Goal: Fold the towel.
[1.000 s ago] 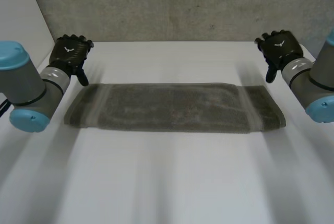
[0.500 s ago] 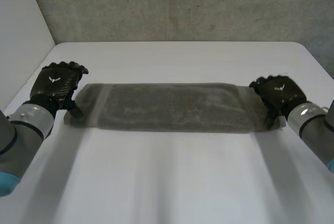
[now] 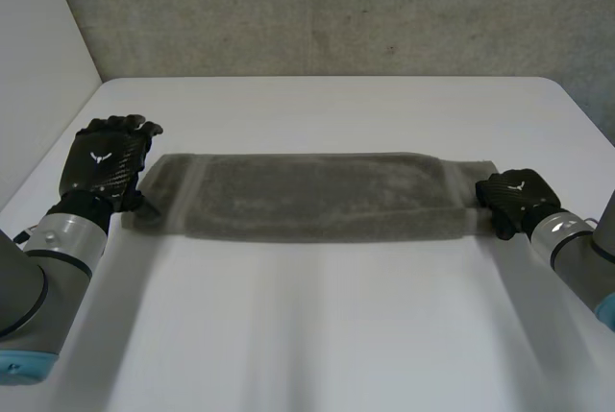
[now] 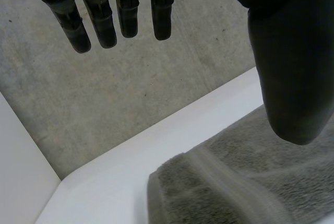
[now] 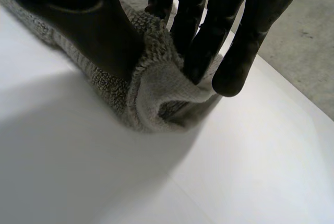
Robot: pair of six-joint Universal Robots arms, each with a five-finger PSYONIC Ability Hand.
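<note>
Left hand (image 3: pixel 101 164): at the left short end of the towel (image 3: pixel 317 196), fingers (image 4: pixel 102 25) straight and released. Its thumb is over the cloth; contact uncertain from the wrist view. The towel lies lengthwise, flat on the white desk (image 3: pixel 336 335). Right hand (image 3: pixel 514 199): fingers (image 5: pixel 209 31) and thumb pinching the bunched right end. Small white mark (image 3: pixel 99 157) on each hand's back; no legible letters.
</note>
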